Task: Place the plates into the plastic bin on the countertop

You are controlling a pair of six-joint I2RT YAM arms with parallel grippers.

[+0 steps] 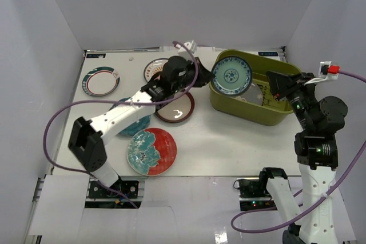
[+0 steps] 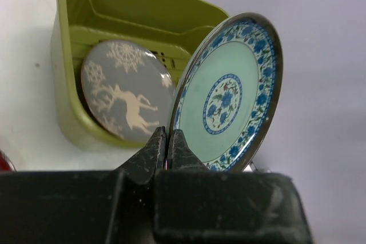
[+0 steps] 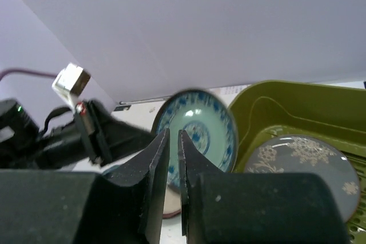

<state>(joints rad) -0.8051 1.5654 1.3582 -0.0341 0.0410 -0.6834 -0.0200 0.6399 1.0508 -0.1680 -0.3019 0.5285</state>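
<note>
My left gripper is shut on the rim of the small blue-and-white plate. It holds the plate on edge above the left end of the olive-green plastic bin. A grey plate with a white deer and snowflakes leans inside the bin. My right gripper is shut and empty, over the bin's right side, facing the blue plate and the grey plate.
On the white countertop lie a red plate with teal flowers, a dark-red rimmed plate, a teal plate under the left arm, a white teal-rimmed plate and a partly hidden orange-patterned plate. White walls enclose the table.
</note>
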